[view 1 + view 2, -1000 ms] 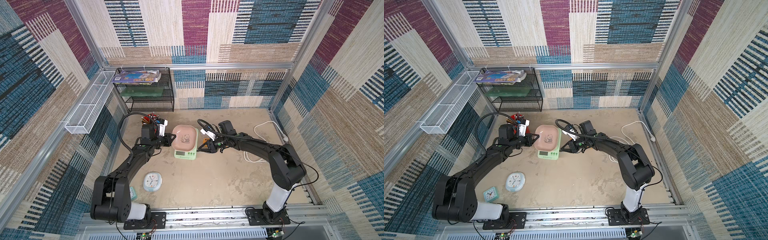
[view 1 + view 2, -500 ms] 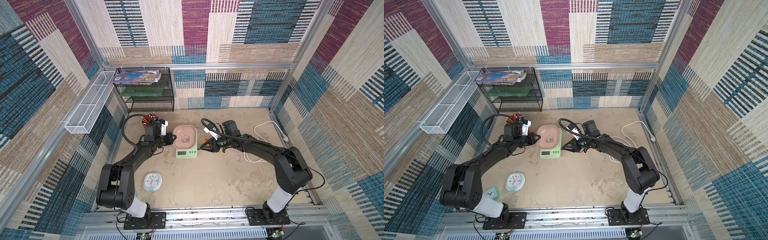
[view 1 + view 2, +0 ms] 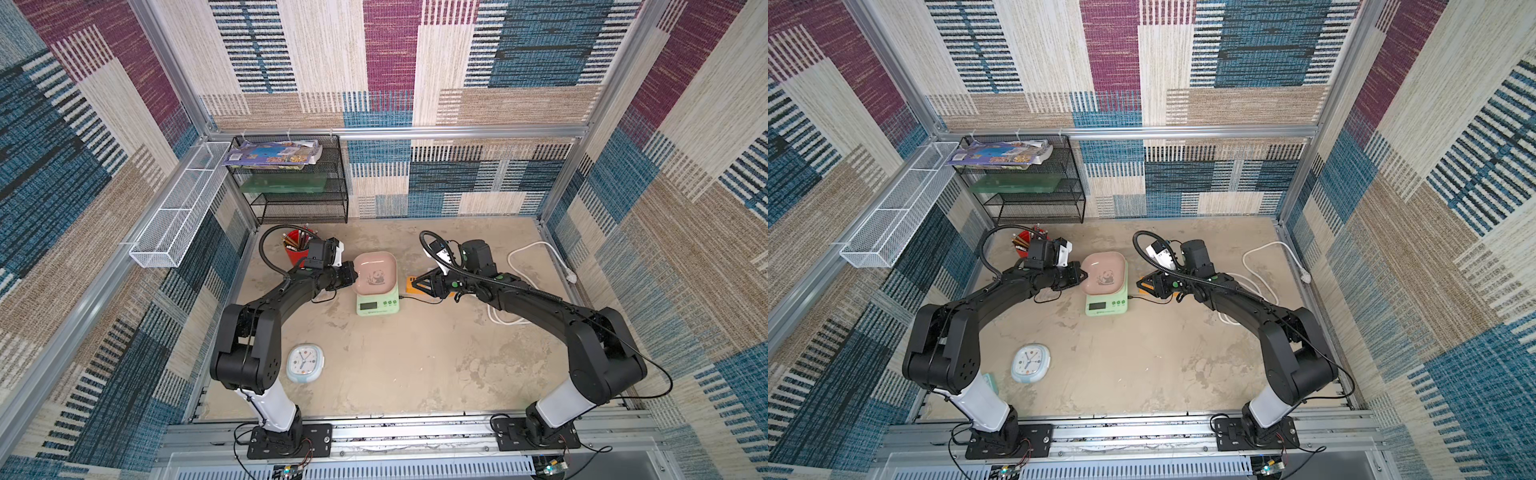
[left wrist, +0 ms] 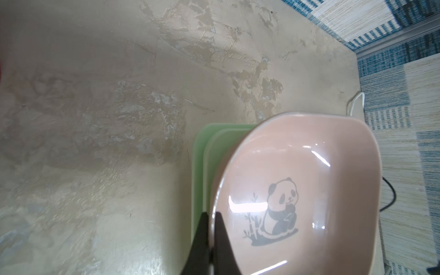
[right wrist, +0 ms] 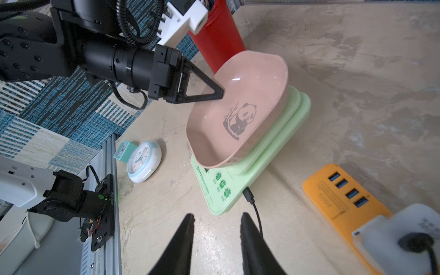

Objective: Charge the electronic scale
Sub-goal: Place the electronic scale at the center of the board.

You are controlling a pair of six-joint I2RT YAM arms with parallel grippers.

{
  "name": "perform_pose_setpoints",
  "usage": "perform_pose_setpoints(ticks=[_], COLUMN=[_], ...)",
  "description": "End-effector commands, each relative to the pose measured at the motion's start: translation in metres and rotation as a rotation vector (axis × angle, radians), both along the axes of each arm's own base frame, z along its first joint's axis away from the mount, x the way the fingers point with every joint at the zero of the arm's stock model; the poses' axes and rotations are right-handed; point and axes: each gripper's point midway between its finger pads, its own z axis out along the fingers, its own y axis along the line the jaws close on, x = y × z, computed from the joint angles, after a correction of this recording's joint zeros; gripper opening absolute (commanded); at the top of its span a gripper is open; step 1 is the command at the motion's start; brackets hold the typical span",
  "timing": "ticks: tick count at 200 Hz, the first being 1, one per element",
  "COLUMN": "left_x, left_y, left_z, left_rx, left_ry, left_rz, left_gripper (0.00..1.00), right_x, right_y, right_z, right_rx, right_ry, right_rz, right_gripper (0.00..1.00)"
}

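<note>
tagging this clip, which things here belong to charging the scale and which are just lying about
Job:
electronic scale
black cable plugged into it
orange power strip

Lying about:
alarm clock
small teal clock
red pencil cup
black wire rack

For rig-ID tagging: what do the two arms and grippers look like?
Left arm and right arm are black jointed links, each with a white segment above its black base plate. Black corrugated hoses loop past white wrist camera brackets. Left gripper and right gripper have black triangular open-frame fingers.
</note>
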Motion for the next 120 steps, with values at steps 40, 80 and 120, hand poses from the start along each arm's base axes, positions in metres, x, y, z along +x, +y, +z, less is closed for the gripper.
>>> perform_pose_setpoints(ticks=[40,80,120], left_x=[0.004,0.005,0.006], left_y=[-0.009,-0.011,-0.013], left_z=[-0.020,-0.029,-0.035], left_rx=[0.075,0.138,0.166], left_ry=[0.090,0.121,0.141], left_rz=[0.007,0.015,0.020], left_gripper=[0.00,0.00,0.00], right_x=[0.012,0.013,0.013], right_y=[-0.007,-0.011,-0.013], right_z=[0.007,0.010,0.012], right_rx=[0.011,0.019,0.019], right_ry=[-0.036,-0.047,-0.052], right_rz=[-0.058,-0.071,-0.078], right_gripper=[0.35,0.35,0.35])
